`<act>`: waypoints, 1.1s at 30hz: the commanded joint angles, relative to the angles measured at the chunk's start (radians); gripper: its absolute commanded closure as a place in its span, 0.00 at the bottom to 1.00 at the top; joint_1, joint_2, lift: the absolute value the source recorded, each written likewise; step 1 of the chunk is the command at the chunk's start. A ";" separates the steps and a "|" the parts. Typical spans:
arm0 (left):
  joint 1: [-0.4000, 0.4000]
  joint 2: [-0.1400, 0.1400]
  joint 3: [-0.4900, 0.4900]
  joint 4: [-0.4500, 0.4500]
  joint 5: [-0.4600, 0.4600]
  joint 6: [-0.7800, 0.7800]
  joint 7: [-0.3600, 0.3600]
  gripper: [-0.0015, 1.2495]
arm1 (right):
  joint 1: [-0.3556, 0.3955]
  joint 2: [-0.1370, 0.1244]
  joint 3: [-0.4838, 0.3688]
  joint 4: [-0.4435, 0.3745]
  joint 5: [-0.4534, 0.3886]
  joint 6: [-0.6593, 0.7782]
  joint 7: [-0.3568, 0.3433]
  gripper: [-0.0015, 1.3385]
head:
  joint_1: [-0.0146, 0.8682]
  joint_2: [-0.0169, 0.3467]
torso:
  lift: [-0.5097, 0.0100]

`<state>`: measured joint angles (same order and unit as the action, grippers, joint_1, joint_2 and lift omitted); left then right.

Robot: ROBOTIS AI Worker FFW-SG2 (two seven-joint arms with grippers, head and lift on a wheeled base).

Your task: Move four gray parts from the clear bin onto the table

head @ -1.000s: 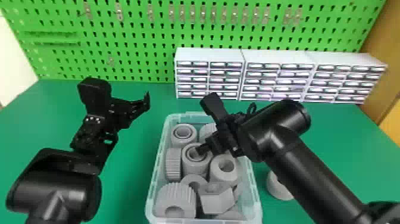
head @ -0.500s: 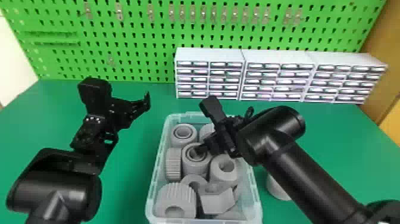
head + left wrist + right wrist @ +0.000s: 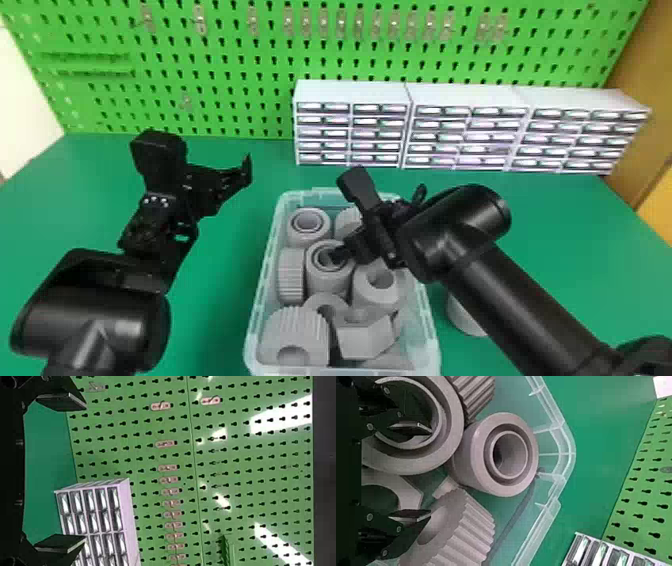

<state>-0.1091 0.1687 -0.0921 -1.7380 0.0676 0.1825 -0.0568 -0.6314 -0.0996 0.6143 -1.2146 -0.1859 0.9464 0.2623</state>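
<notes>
The clear bin holds several gray parts: a ringed cylinder at the back left, another ringed cylinder in the middle, a ribbed part at the front. My right gripper is low over the bin's middle. In the right wrist view, my right gripper has its fingers apart, one over the hole of a ringed part, the other over a ribbed gear. My left gripper is held up left of the bin; the left wrist view shows my left gripper open with nothing between its fingers.
A gray part stands on the green table right of the bin, partly behind my right forearm. White drawer cabinets line the back, before a green pegboard.
The right arm's wrist and forearm have shifted slightly left and lower, and its gripper has moved a little with them. My left arm has kept still.
</notes>
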 commanded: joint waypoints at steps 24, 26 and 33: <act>0.003 0.003 -0.003 0.000 0.001 0.000 0.000 0.09 | 0.024 -0.005 0.001 -0.080 0.123 -0.038 0.000 0.83 | 0.78 0.14 | 0.89; 0.003 0.003 -0.005 0.000 0.000 0.000 0.000 0.09 | 0.030 -0.006 -0.011 -0.109 0.125 -0.038 0.000 0.83 | 0.78 0.14 | 0.89; 0.003 0.003 -0.005 0.000 0.000 0.000 0.000 0.09 | 0.041 -0.006 -0.061 -0.241 0.149 -0.005 0.000 0.83 | 0.78 0.14 | 0.89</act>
<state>-0.1058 0.1718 -0.0968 -1.7380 0.0677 0.1825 -0.0568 -0.5964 -0.1059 0.5808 -1.3796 -0.0526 0.9216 0.2622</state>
